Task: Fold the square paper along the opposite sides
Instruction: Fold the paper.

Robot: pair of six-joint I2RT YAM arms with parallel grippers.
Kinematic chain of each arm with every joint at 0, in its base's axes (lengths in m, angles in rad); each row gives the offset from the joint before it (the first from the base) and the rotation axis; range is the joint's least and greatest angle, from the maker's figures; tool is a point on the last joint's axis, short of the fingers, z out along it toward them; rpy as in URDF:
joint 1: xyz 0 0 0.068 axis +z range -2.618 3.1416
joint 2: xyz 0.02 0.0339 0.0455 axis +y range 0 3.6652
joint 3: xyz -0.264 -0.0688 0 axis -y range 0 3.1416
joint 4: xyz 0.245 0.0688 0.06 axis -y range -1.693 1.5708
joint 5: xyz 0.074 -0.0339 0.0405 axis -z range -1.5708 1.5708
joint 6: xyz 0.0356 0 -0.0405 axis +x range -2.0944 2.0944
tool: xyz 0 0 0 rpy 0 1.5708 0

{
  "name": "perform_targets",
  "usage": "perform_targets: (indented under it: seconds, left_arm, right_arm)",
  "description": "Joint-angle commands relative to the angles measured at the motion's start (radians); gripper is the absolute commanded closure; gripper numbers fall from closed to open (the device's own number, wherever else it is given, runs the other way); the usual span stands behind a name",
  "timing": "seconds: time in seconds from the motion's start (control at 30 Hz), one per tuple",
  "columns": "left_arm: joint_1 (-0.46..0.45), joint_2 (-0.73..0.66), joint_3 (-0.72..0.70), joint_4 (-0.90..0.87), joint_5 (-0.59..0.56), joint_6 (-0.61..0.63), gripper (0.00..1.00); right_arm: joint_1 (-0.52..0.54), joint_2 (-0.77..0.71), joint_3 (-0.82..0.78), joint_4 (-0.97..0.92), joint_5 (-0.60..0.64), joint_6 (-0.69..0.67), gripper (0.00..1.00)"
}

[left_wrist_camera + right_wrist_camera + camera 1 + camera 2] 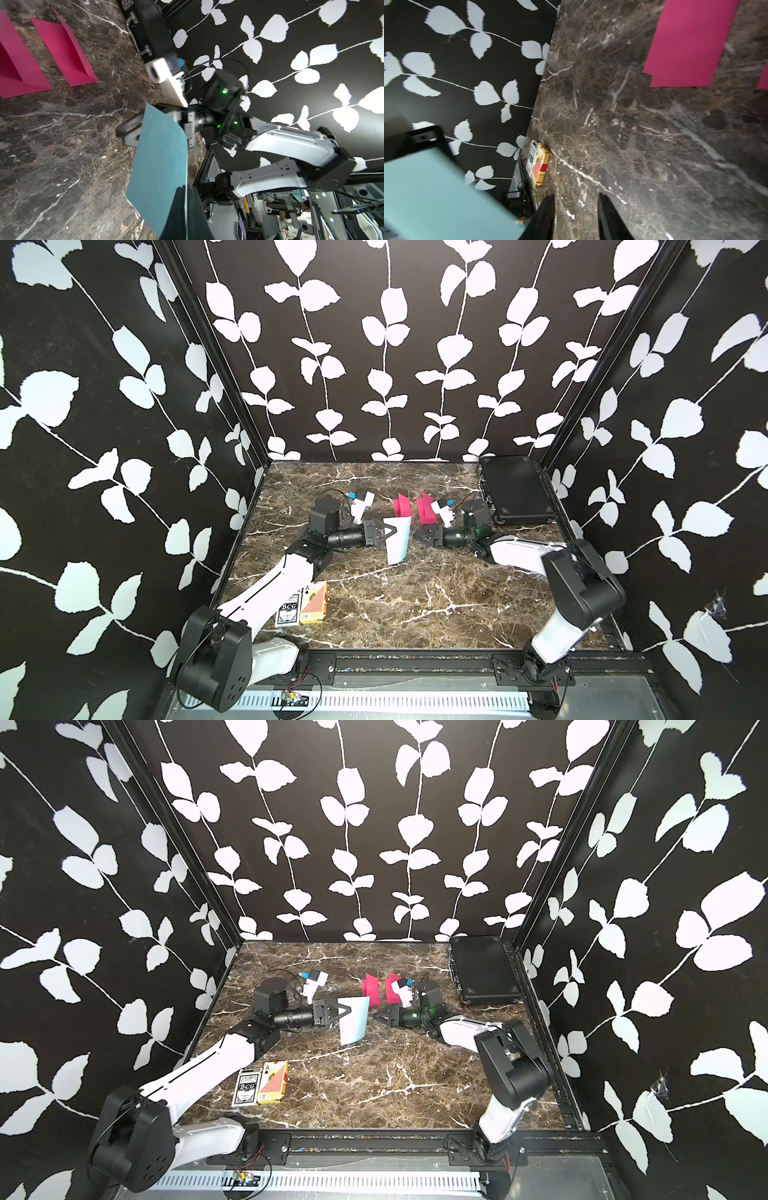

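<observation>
The square paper [397,541] [354,1023] is light blue on one side and pale on the other. It stands roughly upright over the middle of the marble table, slightly curved, its lower edge clear of the tabletop. My left gripper [390,531] [345,1011] is shut on one edge of it; in the left wrist view the paper [160,162] runs between the closed jaws of my left gripper [186,209]. My right gripper [417,536] [376,1016] is just right of the paper, apart from it. Its jaws [576,199] stand open over bare marble, with the paper [436,197] off to one side.
Two folded pink papers [402,506] [424,508] lie behind the grippers. A black case [515,489] sits at the back right corner. Two card boxes [289,608] [313,601] lie at the front left beside the left arm. Patterned walls enclose three sides.
</observation>
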Motion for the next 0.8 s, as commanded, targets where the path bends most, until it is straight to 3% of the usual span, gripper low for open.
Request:
perform_targets:
  seconds: [0.0, 0.3, 0.77]
  left_arm:
    - [0.001, -0.01, 0.014, 0.062, 0.051, -0.018, 1.0]
    - [0.001, 0.062, 0.008, 0.142, 0.059, -0.041, 1.0]
    - [0.001, 0.084, 0.004, 0.121, 0.063, -0.001, 1.0]
  right_arm:
    - [0.038, 0.031, 0.025, 0.134, 0.012, 0.011, 0.59]
    - [0.058, 0.019, -0.127, 0.583, -0.11, 0.306, 0.54]
    - [-0.009, -0.272, -0.266, 0.366, -0.088, 0.233, 0.55]
